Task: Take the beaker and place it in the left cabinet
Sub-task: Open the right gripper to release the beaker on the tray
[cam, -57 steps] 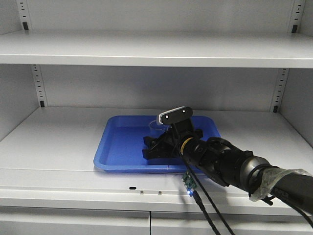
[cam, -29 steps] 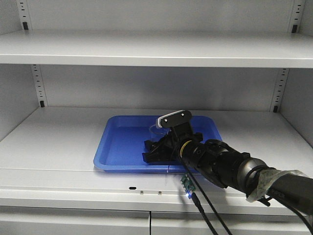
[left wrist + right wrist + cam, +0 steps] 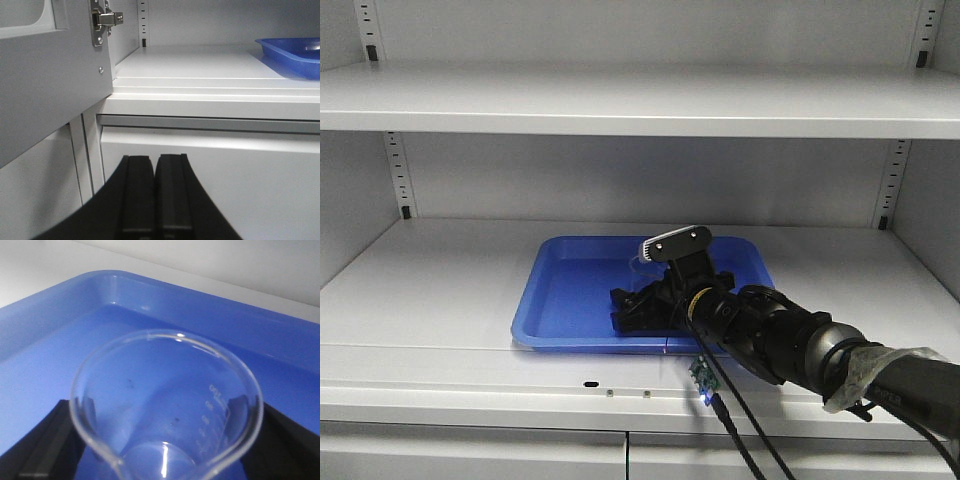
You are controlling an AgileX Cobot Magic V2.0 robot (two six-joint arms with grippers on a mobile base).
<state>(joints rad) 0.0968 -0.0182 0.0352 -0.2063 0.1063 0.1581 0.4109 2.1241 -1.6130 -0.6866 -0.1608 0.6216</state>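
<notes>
Item: beaker (image 3: 165,410), clear glass, upright between fingers of right gripper (image 3: 638,305), over blue tray (image 3: 570,300) on left cabinet (image 3: 440,290) shelf.
Change: gripper lower than a second ago, now settled at tray floor; fingers flank glass, release apparently pending.
Left gripper (image 3: 155,200): pressed together, empty, idle below shelf.

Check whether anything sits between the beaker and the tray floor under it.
Nothing visible does. The beaker sits between the right claw fingers over the blue tray, whose floor looks bare.
</notes>
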